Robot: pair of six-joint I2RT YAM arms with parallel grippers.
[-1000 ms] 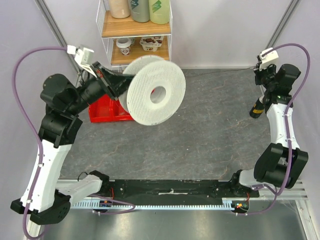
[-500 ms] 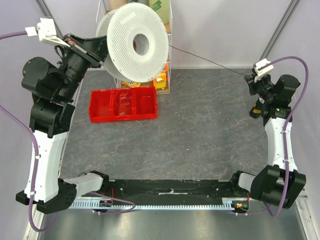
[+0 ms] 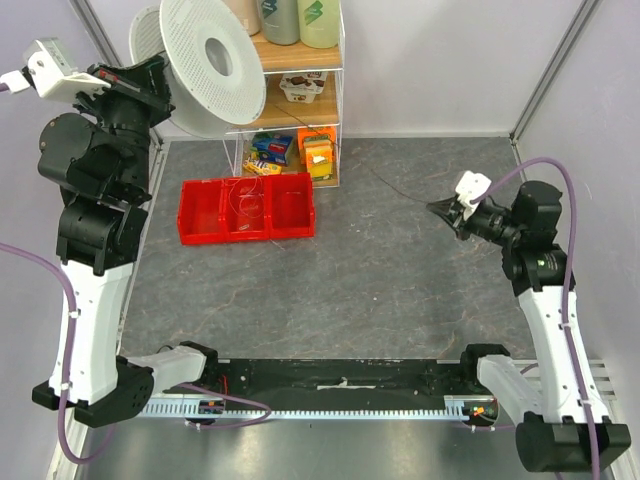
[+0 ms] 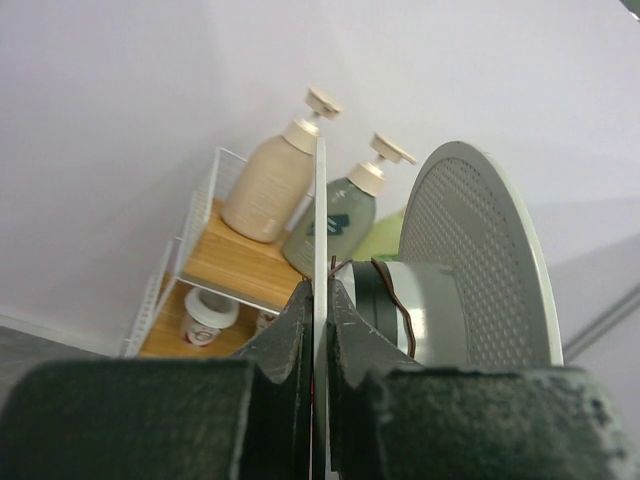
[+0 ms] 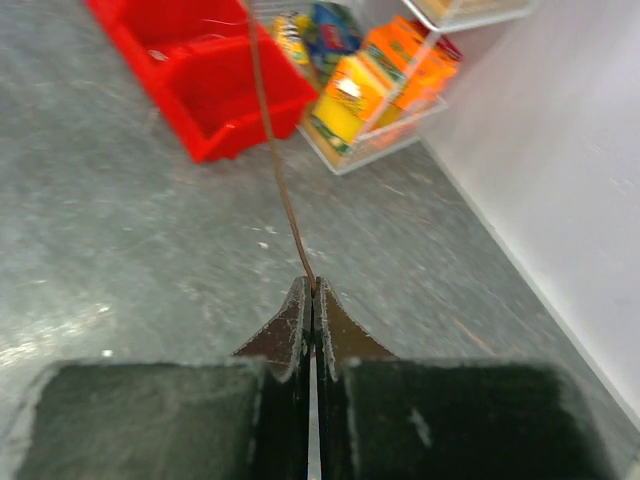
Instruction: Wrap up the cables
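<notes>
A round white perforated spool [image 3: 212, 66] is held high at the back left, in front of the shelf. My left gripper [image 3: 158, 80] is shut on the thin edge of the spool's near flange [image 4: 320, 200], one finger on each side [image 4: 318, 290]. The cables are one hair-fine brown wire: a few turns lie on the grey hub [image 4: 398, 305]. From there the wire [image 3: 392, 184] runs down across the table to my right gripper [image 3: 440, 208]. That gripper [image 5: 313, 287] is shut on the wire [image 5: 283, 190], well above the grey table, pointing left.
A red three-compartment bin [image 3: 247, 208] sits on the grey table left of centre. A white wire shelf [image 3: 290, 60] with pump bottles, cups and snack packs [image 3: 315, 150] stands against the back wall. A black rail [image 3: 340, 378] runs along the near edge.
My left arm has swung the spool up and leftward, from over the red bin to the back left corner. My right gripper has come forward and inward from the back right, still holding the wire.
</notes>
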